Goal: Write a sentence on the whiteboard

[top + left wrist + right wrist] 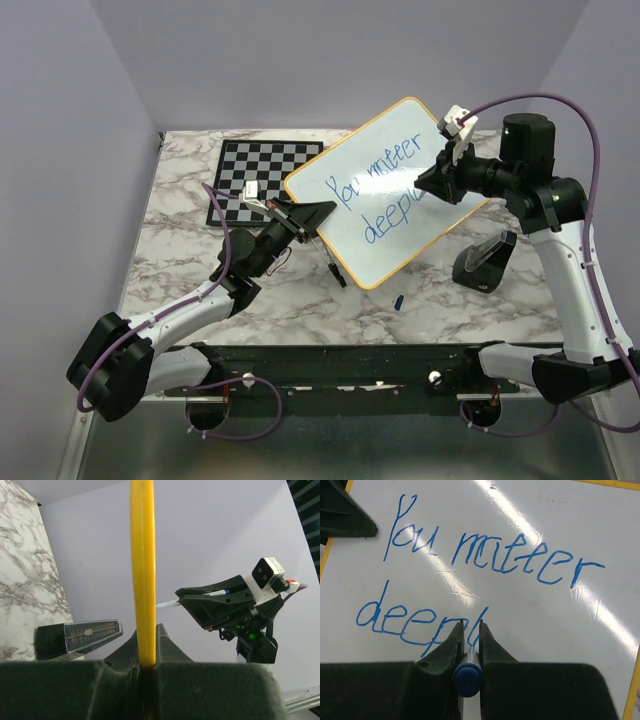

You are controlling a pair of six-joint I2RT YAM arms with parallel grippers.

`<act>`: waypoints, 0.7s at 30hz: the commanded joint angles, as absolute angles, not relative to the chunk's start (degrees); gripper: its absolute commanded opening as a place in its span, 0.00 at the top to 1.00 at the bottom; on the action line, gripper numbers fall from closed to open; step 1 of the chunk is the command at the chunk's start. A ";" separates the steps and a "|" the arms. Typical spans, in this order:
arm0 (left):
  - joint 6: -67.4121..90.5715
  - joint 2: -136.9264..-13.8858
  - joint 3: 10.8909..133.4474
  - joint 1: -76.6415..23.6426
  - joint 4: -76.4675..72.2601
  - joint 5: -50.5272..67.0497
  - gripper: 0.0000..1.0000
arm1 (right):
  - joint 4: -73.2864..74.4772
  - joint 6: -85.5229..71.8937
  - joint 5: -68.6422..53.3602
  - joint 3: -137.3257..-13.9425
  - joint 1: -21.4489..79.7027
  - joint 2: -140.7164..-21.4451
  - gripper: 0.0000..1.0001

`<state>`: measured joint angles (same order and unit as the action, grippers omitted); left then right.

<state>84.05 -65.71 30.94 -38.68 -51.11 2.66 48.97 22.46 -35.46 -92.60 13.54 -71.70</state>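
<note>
Top view: the left gripper clamped the lower-left edge of the whiteboard, which was tilted above the marble table beside the chessboard.
Left wrist: its jaws pinched the whiteboard edge-on.
Right wrist: the right gripper clenched a blue marker under the sentence, "You matter deepl".

You have a white whiteboard edged in a thin yellow-orange frame, and the sentence on it is in blue strokes. The chessboard is black-and-white checkered. The surface is white marble veined with grey. The left pincer and right pincer are black. The marker has a blue end, the cables are purple, and the walls are pale lavender.
</note>
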 commanded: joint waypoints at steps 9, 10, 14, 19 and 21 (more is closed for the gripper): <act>87.98 -62.40 32.61 -38.32 -66.09 3.08 1.00 | 48.87 23.03 -35.24 -96.32 11.16 -73.82 0.99; 87.98 -62.40 32.61 -38.32 -66.09 3.16 1.00 | 48.69 22.94 -35.24 -97.02 11.16 -74.35 0.99; 87.98 -62.49 32.52 -38.32 -66.18 3.08 1.00 | 48.25 22.50 -35.24 -99.49 11.25 -76.81 1.00; 88.07 -62.49 32.43 -38.32 -66.36 3.08 1.00 | 47.99 22.24 -35.33 -100.90 11.25 -77.96 0.99; 88.15 -62.58 32.43 -38.32 -66.45 2.99 1.00 | 48.25 22.41 -35.51 -100.64 11.16 -77.78 0.99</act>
<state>84.29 -65.58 30.92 -38.57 -51.33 2.66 48.71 22.52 -35.42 -99.26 11.55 -77.49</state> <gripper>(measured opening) 0.104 0.160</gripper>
